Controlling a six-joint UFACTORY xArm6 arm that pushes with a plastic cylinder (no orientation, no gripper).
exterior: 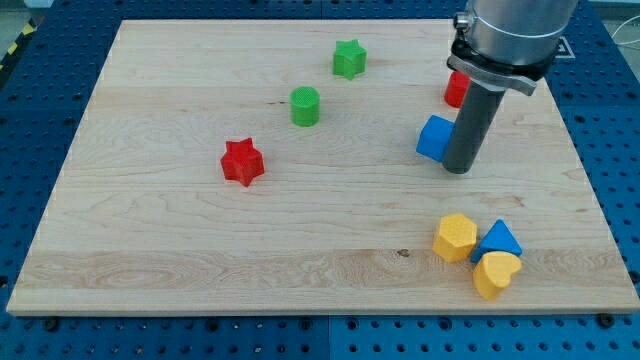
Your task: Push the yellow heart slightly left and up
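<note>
The yellow heart (pixel 495 274) lies near the view's bottom right of the wooden board (pixel 200 240). It touches a blue triangle (pixel 499 240) just above it, and a yellow hexagon (pixel 455 237) sits to its upper left. My tip (pixel 457 168) rests on the board well above these three blocks, right beside a blue cube (pixel 434 138) on its left.
A red block (pixel 456 88) is partly hidden behind the rod at the upper right. A green star (pixel 349 59) and a green cylinder (pixel 305 105) sit at top centre. A red star (pixel 242 162) lies left of centre.
</note>
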